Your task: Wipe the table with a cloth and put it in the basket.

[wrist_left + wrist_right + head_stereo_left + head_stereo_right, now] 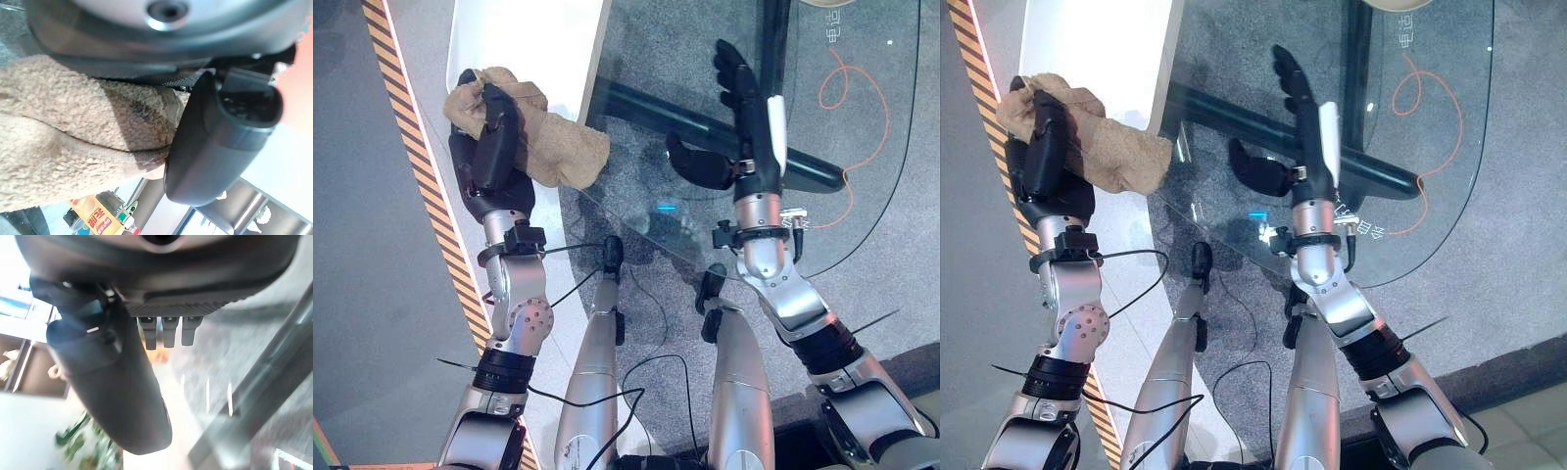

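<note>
My left hand [494, 147] has its fingers curled round the tan cloth [563, 147], holding it in the air above the near edge of the white table [524, 39]. My right hand [749, 98] hovers above the glass with fingers straight and apart, holding nothing.

A tan, fluffy cloth [543, 137] is seen bunched and crumpled in the air above the near edge of the white table, gripped by the left hand [494, 147].
</note>
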Controlling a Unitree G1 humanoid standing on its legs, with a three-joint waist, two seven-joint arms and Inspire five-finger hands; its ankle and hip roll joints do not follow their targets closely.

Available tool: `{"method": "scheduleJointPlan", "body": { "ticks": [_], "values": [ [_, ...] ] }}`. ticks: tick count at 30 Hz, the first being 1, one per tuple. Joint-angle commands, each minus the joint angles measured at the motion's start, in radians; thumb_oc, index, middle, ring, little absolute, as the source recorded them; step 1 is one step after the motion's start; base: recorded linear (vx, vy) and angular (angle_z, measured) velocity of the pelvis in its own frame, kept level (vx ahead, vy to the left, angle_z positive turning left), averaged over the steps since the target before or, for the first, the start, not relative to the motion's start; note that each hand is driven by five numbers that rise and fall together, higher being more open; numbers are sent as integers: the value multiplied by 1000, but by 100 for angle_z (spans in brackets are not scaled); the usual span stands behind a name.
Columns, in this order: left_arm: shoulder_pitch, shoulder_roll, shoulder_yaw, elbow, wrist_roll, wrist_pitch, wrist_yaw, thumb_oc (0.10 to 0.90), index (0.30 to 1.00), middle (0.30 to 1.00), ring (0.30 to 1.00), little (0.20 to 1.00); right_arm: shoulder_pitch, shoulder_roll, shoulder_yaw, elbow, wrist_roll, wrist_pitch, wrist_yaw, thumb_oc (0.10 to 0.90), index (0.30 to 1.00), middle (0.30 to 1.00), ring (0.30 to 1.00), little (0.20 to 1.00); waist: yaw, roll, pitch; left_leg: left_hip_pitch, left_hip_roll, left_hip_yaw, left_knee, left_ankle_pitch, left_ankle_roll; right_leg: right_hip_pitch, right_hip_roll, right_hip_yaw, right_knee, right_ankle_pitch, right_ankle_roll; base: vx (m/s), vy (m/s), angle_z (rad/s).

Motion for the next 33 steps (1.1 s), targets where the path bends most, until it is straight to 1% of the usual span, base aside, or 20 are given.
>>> {"method": "scheduleJointPlan", "body": {
  "ticks": [1,3,9,10,11,13,14,15,16,18,20,22,23,24,27,31,33],
  "values": [
    [-104,45,77,-152,115,-164,-33,100,300,300,300,200,-59,14,-55,-71,-73,-141,-74,800,900,900,900,900,3,-20,-26,20,-49,53,117,-178,37,78,50,6,-250,121,27,3,23,-3],
    [-107,54,85,-145,136,-183,-26,100,300,300,300,200,-37,10,-73,-29,-101,-144,-129,800,900,900,900,900,-3,-19,-26,22,-47,56,118,-180,36,79,50,10,-250,120,28,4,33,-5],
    [-131,71,103,-122,188,-222,-3,100,300,300,300,200,1,8,-127,95,-109,-166,-270,800,900,900,900,900,-17,-12,-26,27,-44,62,113,-183,34,79,54,25,-250,119,27,3,45,-7],
    [-135,75,105,-115,198,-233,-4,100,300,300,300,200,4,2,-138,124,-110,-163,-301,800,900,900,900,900,-19,-10,-26,28,-44,62,113,-185,34,78,55,28,-248,118,27,4,63,-15],
    [-151,81,105,-107,216,-237,7,100,300,300,300,200,4,-4,-145,170,-112,-175,-341,800,900,900,900,900,-22,-5,-26,28,-43,65,113,-186,33,76,55,32,-248,118,27,2,62,-13],
    [-169,89,105,-98,236,-241,18,100,300,300,300,200,1,-16,-156,222,-106,-173,-383,800,900,900,900,900,-25,-3,-26,29,-42,67,113,-187,31,77,55,35,-248,117,27,0,50,-5],
    [-185,99,105,-93,247,-238,32,100,300,300,300,200,3,-27,-166,267,-94,-189,-408,800,900,900,900,900,-28,-1,-26,31,-41,69,111,-188,31,79,54,37,-251,118,27,2,32,-1],
    [-186,99,104,-92,248,-239,34,100,300,300,300,200,1,-27,-166,270,-93,-192,-409,800,900,900,900,900,-27,-1,-26,31,-41,69,110,-188,31,78,55,37,-251,118,27,4,51,-1],
    [-206,113,105,-79,262,-243,48,100,300,300,300,200,6,-40,-185,339,-55,-207,-442,800,900,900,900,900,-31,1,-26,31,-39,71,113,-190,30,77,55,40,-249,117,27,4,39,-1],
    [-223,125,102,-64,281,-249,66,100,300,300,300,200,12,-42,-204,408,-19,-244,-461,800,900,900,900,900,-34,0,-26,32,-38,71,113,-192,29,79,56,41,-251,118,27,2,21,-1],
    [-255,145,102,-46,291,-246,91,100,300,300,300,200,15,-46,-222,490,36,-274,-468,800,900,900,900,900,-37,-2,-26,32,-35,72,114,-195,29,79,58,43,-253,118,26,0,0,0],
    [-279,156,96,-36,293,-244,112,100,300,300,300,200,12,-47,-225,545,61,-287,-469,800,900,900,900,900,-37,-4,-26,32,-33,72,114,-197,29,79,58,44,-253,117,26,0,0,0],
    [-313,173,89,-20,290,-248,144,100,300,300,300,200,3,-52,-223,614,104,-292,-468,800,900,900,900,900,-38,-5,-26,31,-30,73,114,-198,28,78,60,43,-254,117,26,0,0,0],
    [-323,176,85,-13,301,-251,159,100,300,300,300,200,1,-53,-221,633,108,-288,-472,800,900,900,900,900,-39,-6,-26,29,-29,73,114,-198,27,76,61,43,-254,117,26,0,0,0],
    [-395,206,59,26,349,-244,240,100,300,300,300,200,-21,-67,-201,737,175,-283,-460,800,900,900,900,900,-43,-10,-26,26,-24,75,117,-198,25,74,61,43,-255,119,24,0,-3,-1],
    [-455,231,40,77,400,-240,297,100,300,300,300,200,-39,-78,-204,853,235,-301,-419,800,900,900,900,900,-45,-12,-26,24,-21,76,119,-198,25,73,61,42,-259,122,21,0,-3,-1],
    [-512,256,18,135,460,-232,360,100,300,300,300,200,-57,-84,-206,942,260,-315,-382,800,900,900,900,900,-48,-12,-26,22,-18,76,126,-200,25,74,62,43,-258,121,19,0,0,0]
  ]
}}
